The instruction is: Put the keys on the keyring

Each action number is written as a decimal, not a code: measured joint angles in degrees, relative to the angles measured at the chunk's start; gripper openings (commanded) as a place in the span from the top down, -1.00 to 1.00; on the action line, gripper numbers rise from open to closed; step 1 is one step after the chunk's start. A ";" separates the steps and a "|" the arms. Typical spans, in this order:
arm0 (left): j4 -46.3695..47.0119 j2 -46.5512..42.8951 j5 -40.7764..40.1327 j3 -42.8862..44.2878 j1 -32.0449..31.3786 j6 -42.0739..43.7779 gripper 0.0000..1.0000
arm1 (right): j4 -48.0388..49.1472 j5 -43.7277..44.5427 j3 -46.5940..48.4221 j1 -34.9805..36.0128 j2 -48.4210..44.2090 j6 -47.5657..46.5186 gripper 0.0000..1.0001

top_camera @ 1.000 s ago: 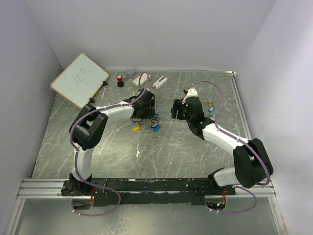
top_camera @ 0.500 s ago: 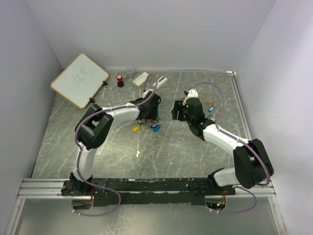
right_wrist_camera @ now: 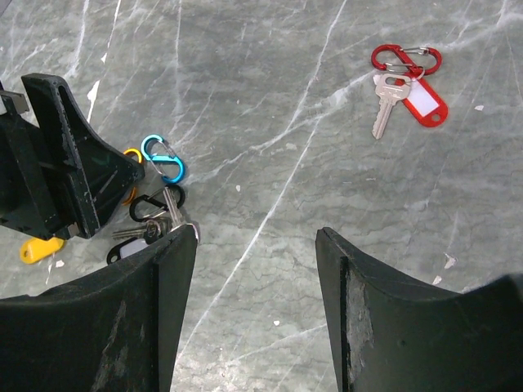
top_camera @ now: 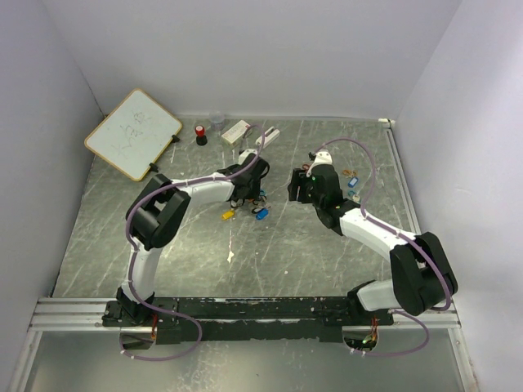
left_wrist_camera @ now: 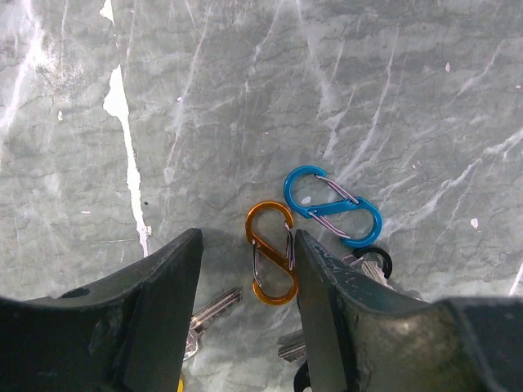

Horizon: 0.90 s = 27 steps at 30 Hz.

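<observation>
- Released and spread, the left end effector (left_wrist_camera: 243, 249) sits low over the counter (left_wrist_camera: 245, 82) and grasps nothing.
- An orange clip (left_wrist_camera: 271, 253) lies flat between its fingers, close against the one on the view's right. A blue clip (left_wrist_camera: 333, 206) lies just beside it, further out.
- One silver key (left_wrist_camera: 214, 309) shows by the other finger, partly hidden under it.
- Near it, the right end effector (right_wrist_camera: 255, 237) is likewise released and holds nothing.
- From the right wrist, a bunch of keys (right_wrist_camera: 155, 222) with a black clip (right_wrist_camera: 151, 206) lies beside the left end effector's tip, with a yellow key tag (right_wrist_camera: 39, 249) just beyond.
- A red key tag (right_wrist_camera: 425, 106), with its key and a red clip (right_wrist_camera: 406, 59), lies well apart from that bunch.
</observation>
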 measured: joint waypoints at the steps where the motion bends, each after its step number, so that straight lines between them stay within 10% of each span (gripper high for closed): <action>1: 0.07 0.00 -0.26 -0.07 -0.07 0.02 -0.18 | 0.00 0.00 0.00 0.00 0.00 0.00 -0.21; 27: 4.57 -2.34 -4.46 -5.57 -0.57 0.61 0.16 | 0.22 -0.68 0.00 0.00 0.07 1.03 -0.20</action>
